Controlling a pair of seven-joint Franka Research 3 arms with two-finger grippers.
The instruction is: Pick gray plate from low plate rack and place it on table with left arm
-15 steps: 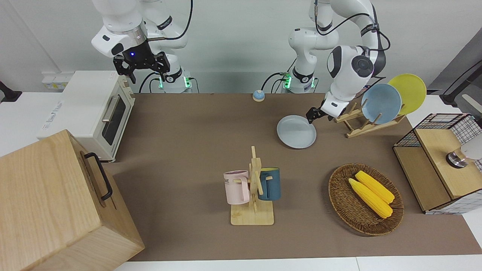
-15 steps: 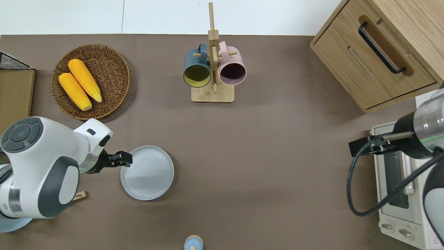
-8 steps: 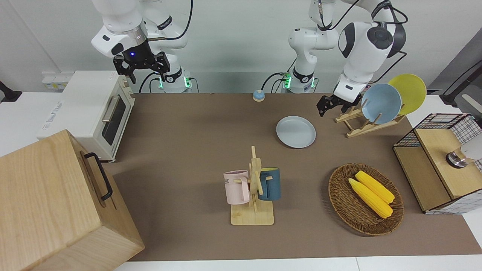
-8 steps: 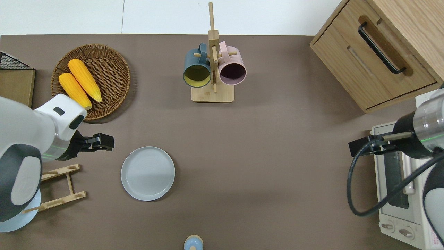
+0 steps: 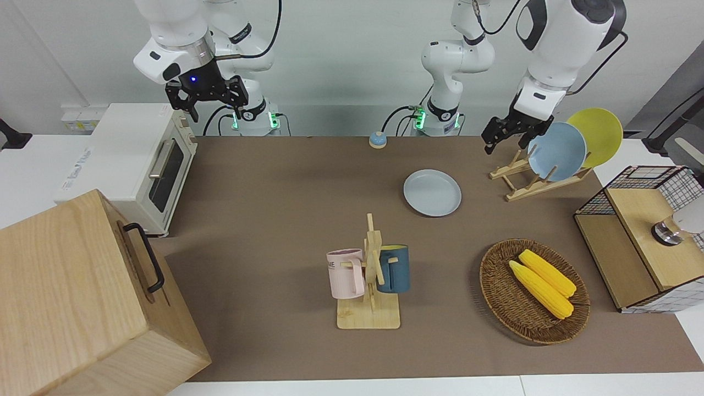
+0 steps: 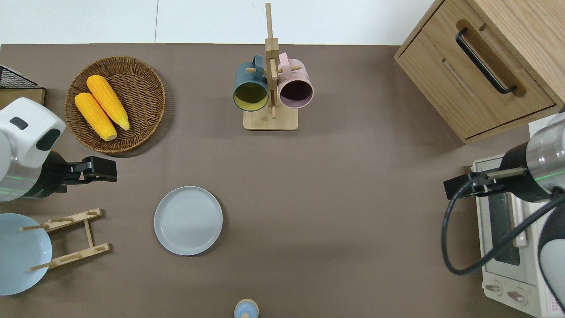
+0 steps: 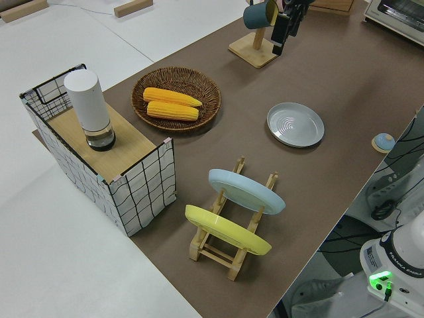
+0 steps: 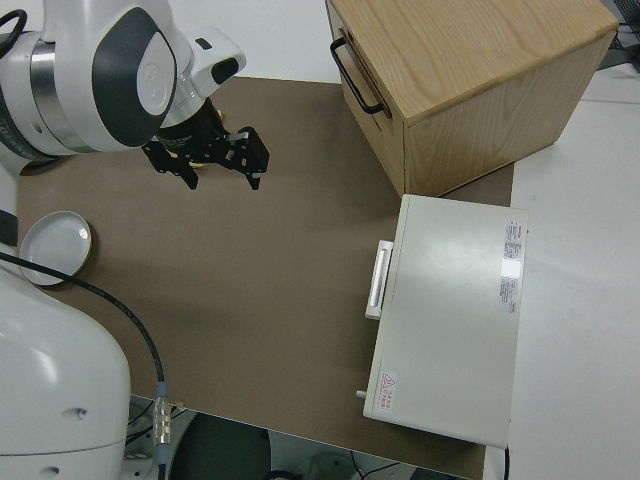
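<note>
The gray plate [image 5: 432, 192] lies flat on the table [image 5: 286, 220], beside the low plate rack [image 5: 531, 179], toward the table's middle. It also shows in the overhead view [image 6: 188, 220] and the left side view [image 7: 295, 124]. My left gripper [image 5: 501, 142] is open and empty, up in the air. In the overhead view the left gripper [image 6: 114, 169] is over bare table between the corn basket [image 6: 115, 104] and the rack [image 6: 75, 238], apart from the plate. My right arm is parked, its gripper [image 8: 222, 180] open.
The rack holds a blue plate [image 5: 556, 151] and a yellow plate [image 5: 597, 135]. A mug stand [image 5: 371, 275] with two mugs, a wire-sided box [image 5: 643, 236], a toaster oven [image 5: 137, 159], a wooden cabinet [image 5: 82, 297] and a small blue bell [image 5: 377, 139] stand around.
My left gripper let go of the gray plate's rim, rose and drew back toward the left arm's end of the table. The plate settled flat. The right arm has not moved.
</note>
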